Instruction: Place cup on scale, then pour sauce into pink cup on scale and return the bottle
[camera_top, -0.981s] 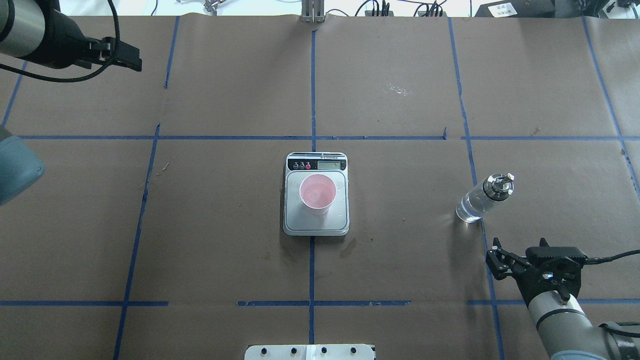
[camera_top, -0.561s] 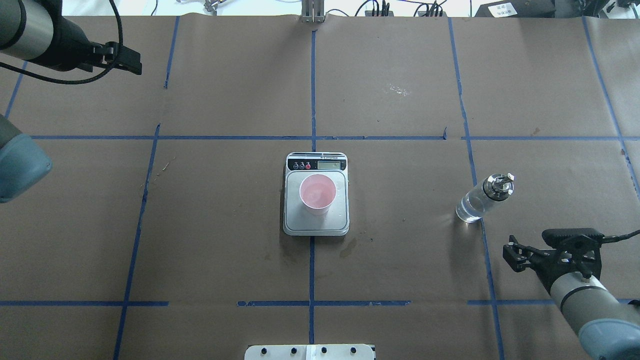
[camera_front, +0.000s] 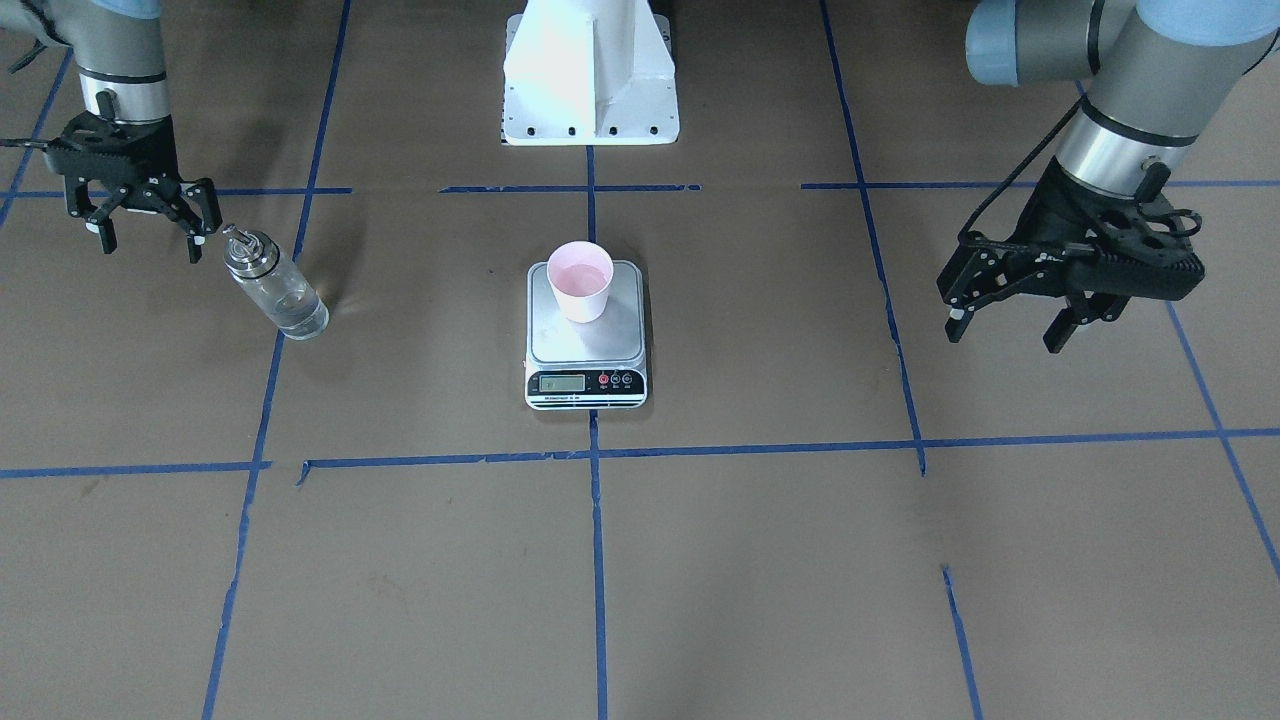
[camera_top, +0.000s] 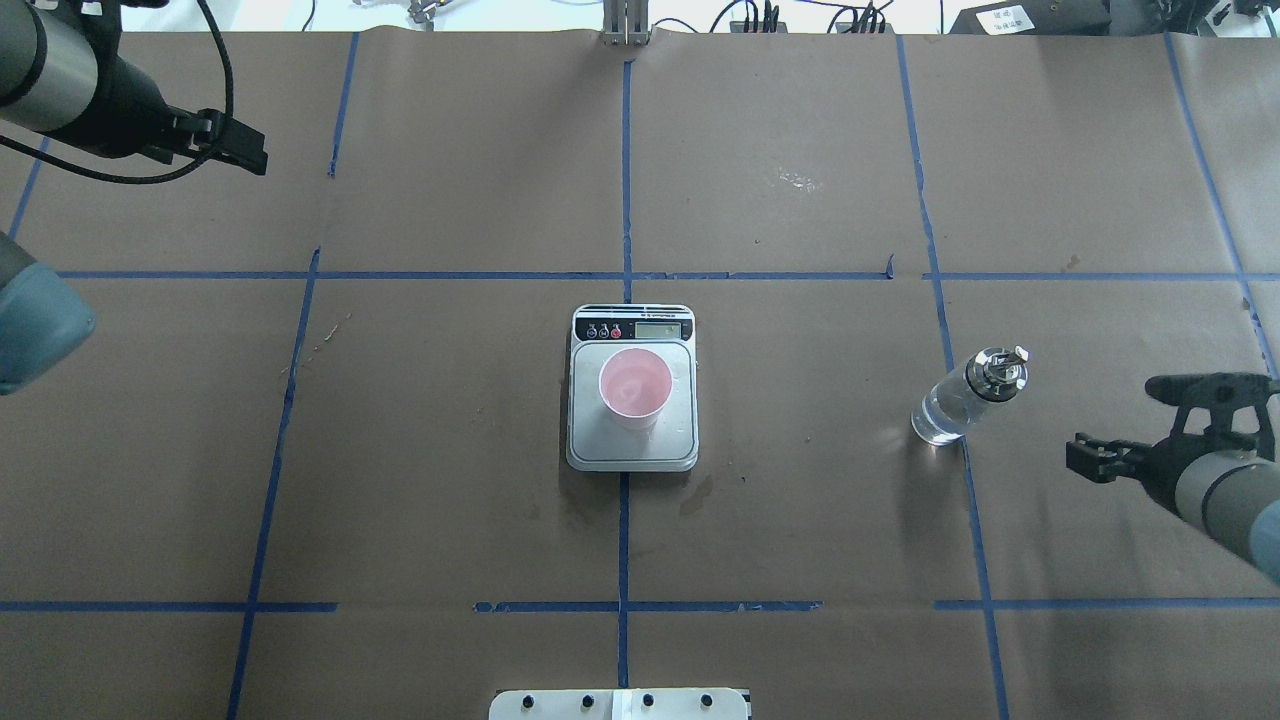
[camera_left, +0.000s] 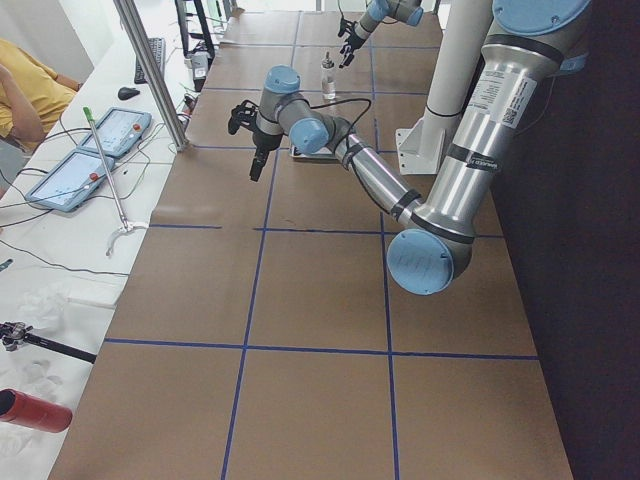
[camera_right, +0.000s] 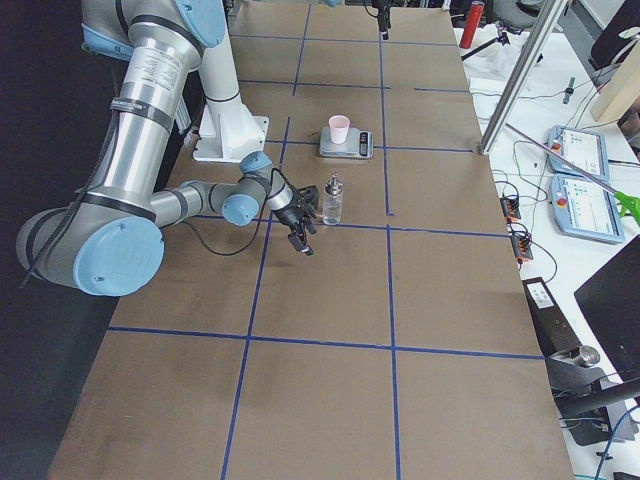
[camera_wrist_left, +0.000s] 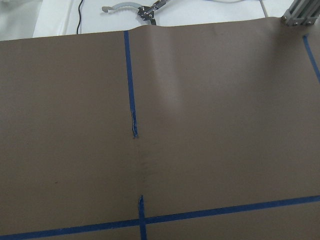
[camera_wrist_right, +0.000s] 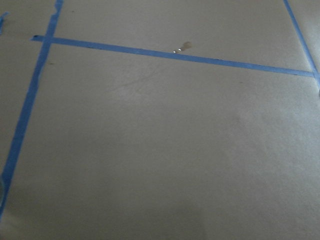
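Note:
The pink cup (camera_top: 635, 388) stands upright on the steel platform of the scale (camera_top: 633, 448) at the table's middle; both also show in the front view, cup (camera_front: 580, 280) on scale (camera_front: 586, 350). The clear glass bottle (camera_top: 965, 398) with its metal spout stands upright on the table to the right, on a blue tape line; in the front view the bottle (camera_front: 277, 288) is at the left. My right gripper (camera_top: 1110, 420) is open and empty, to the right of the bottle and apart from it (camera_front: 148, 235). My left gripper (camera_front: 1005, 330) is open and empty, far left and above the table (camera_top: 240, 150).
Brown paper with blue tape lines covers the table. The robot's white base (camera_front: 590, 70) is at the near edge. An aluminium post (camera_top: 625, 20) and cables stand at the far edge. Tablets (camera_right: 585, 180) lie on a side table beyond it.
My right gripper has swung right and away from the robot's base, from below the bottle to its right side. My left gripper has come down slightly. Cup, scale and bottle have not moved.

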